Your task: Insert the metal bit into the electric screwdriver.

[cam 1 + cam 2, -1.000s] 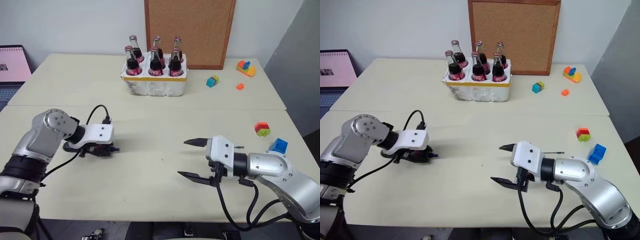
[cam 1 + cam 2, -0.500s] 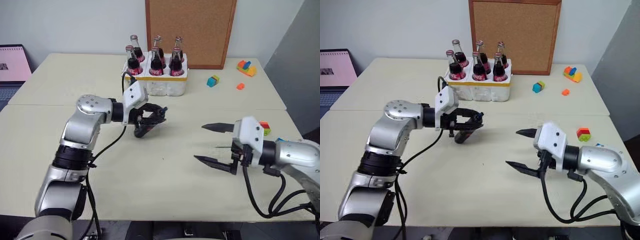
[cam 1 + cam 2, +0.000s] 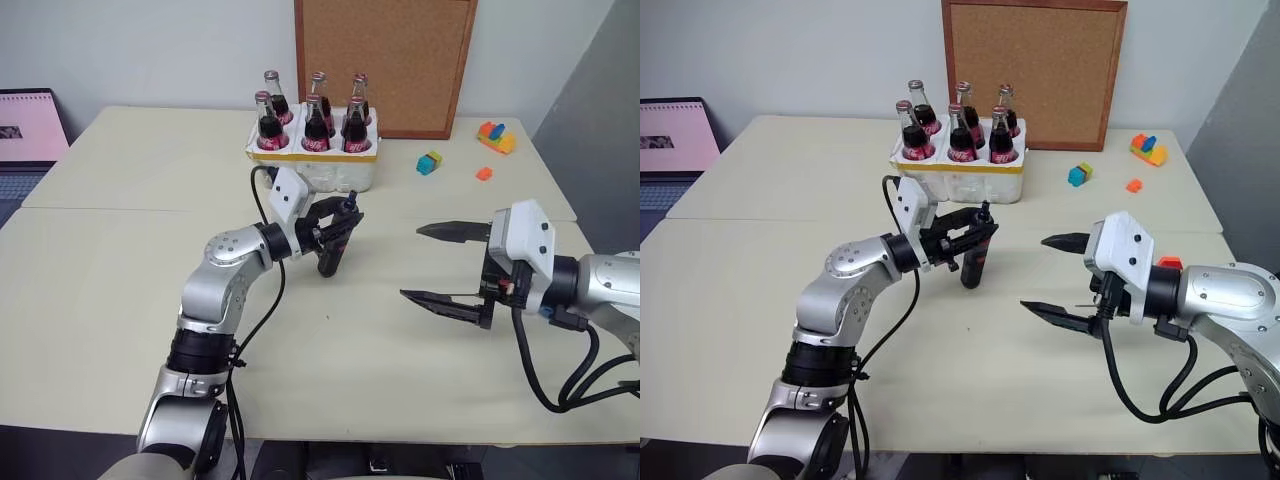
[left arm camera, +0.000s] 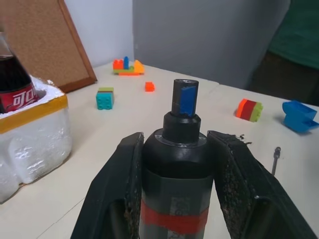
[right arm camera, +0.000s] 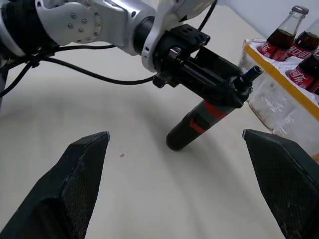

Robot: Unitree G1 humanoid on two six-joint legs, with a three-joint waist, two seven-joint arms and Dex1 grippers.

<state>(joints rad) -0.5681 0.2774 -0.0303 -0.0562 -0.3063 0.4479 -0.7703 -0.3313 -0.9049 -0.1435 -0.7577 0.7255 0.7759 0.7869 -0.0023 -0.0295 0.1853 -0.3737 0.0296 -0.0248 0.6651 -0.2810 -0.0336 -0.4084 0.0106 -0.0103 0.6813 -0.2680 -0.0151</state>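
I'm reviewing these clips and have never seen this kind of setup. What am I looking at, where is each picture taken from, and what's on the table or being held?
This is a two-armed humanoid robot. Two pictures come from its head, looking down over its arms; the other two come from cameras on each wrist. The left gripper is shut on the electric screwdriver, a black pen-shaped tool with a red band, held above the table. The right gripper is open and holds nothing. The metal bit is the thin rod lying on the table. Further back stand cola bottles in a white foam tray, a cork board, and scattered toy blocks.
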